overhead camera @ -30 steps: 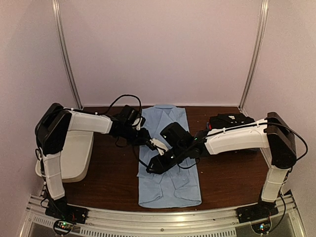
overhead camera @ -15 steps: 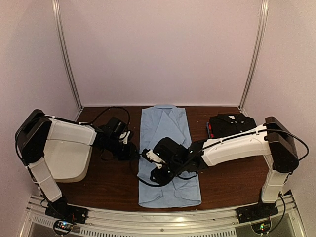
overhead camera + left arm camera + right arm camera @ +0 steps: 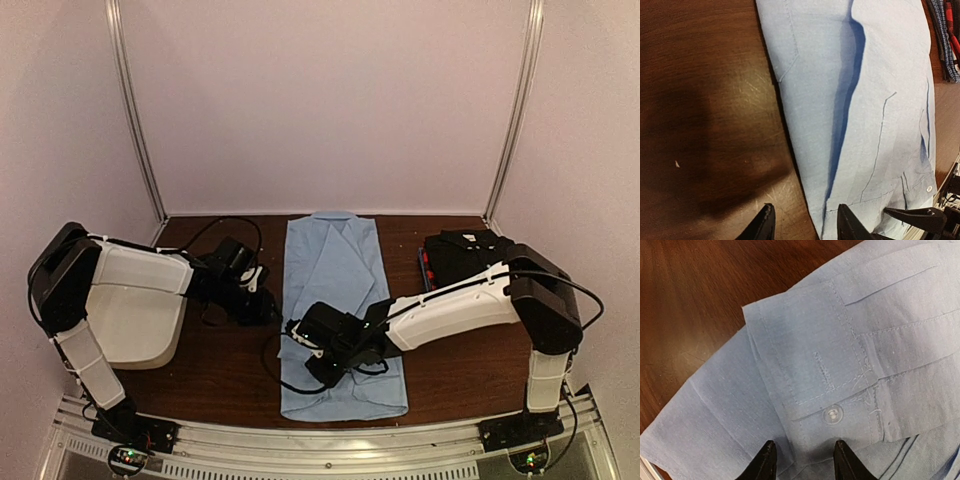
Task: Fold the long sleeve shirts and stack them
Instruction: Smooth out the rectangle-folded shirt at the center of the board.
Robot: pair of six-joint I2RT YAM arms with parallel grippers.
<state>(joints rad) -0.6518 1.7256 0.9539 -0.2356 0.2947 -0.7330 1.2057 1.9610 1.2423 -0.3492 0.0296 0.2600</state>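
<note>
Blue shirt point(image 3: 335, 260): lies flat in the middle of the table point(image 3: 220, 370), its sleeves already turned in over the body, which leaves one narrow strip.
Long axis: runs from near to far. The collar points to the far edge and the hem to my bases, so I judge the next fold goes across it, hem toward collar.
Right gripper point(image 3: 804, 462): hangs over the shirt's near left part, right above the sleeve cuff point(image 3: 810, 365) and its button point(image 3: 832, 414). The jaws stand part open with nothing between them; the cuff lies flat below.
Why there: my guess is that the cuff sits close to the shirt's left edge and needs tucking or pinching before the fold.
Left gripper point(image 3: 805, 225): waits at the shirt's left edge, one finger over bare wood and one over cloth. It is part open and empty, probably kept clear of the right arm.
Pile of folded shirts point(image 3: 465, 250): right of the shirt's collar end, black on top.
Tub point(image 3: 140, 335): well to the shirt's left.
</note>
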